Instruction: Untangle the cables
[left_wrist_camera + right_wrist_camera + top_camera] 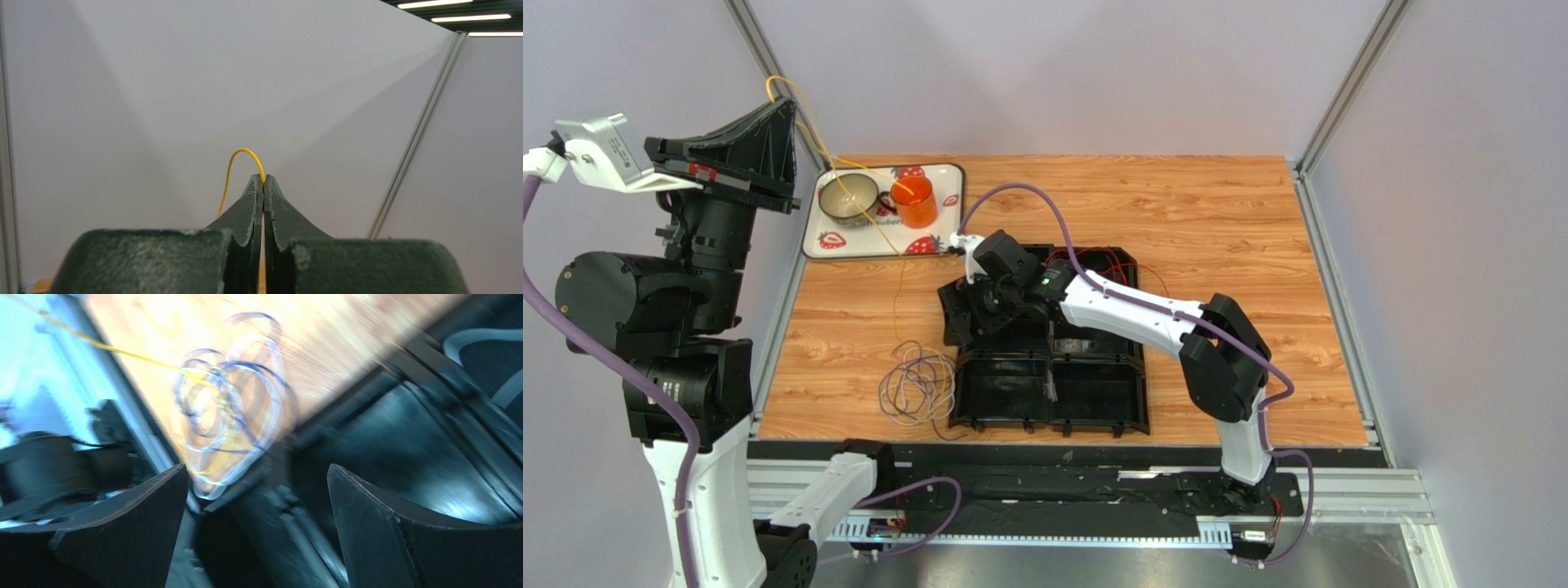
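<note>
My left gripper (786, 137) is raised high at the far left, shut on a thin yellow cable (236, 160) that arches out of its fingertips. The yellow cable (895, 251) runs down over the tray to a coil of white and blue cables (918, 382) on the wooden table, left of the black bin. The coil also shows blurred in the right wrist view (230, 404). My right gripper (967, 316) is open and empty, over the black bin's left edge, pointing toward the coil. A red cable (1130, 263) lies in the bin's far right compartment.
A black bin with several compartments (1100, 392) sits at the table's near middle. A white strawberry-print tray (952, 184) at the far left holds a metal cup (848, 196) and an orange cup (916, 200). Grey walls and metal posts enclose the table.
</note>
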### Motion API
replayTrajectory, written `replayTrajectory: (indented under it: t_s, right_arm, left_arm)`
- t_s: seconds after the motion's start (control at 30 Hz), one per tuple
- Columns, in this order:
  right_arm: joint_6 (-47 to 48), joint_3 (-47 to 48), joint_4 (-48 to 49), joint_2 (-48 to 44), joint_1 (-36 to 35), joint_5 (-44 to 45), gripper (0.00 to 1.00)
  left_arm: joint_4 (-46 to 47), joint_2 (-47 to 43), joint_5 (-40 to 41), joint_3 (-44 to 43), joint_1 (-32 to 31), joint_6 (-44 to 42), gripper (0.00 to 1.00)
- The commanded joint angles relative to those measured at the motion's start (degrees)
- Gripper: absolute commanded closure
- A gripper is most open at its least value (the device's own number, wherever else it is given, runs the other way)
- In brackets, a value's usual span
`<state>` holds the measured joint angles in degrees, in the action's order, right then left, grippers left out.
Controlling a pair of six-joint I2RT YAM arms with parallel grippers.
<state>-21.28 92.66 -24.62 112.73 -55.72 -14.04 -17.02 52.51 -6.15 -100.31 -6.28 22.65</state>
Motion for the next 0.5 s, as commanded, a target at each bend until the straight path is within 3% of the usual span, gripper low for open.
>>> replayTrajectory:
  t_s: [0.0, 0.47]
  right_arm:
    - [-1.92, 4.54, 7.93, -0.07, -2.11, -4.58, 0.14]
    - [-4.3, 11.84, 8.54, 8.64, -3.43, -7.67, 0.16]
  left_arm:
    - [1.99, 1.28, -1.32, -3.57, 0.13, 1.08, 1.0]
    - [2.42, 3.12, -2.46, -8.32, 0.13, 2.31, 1.0]
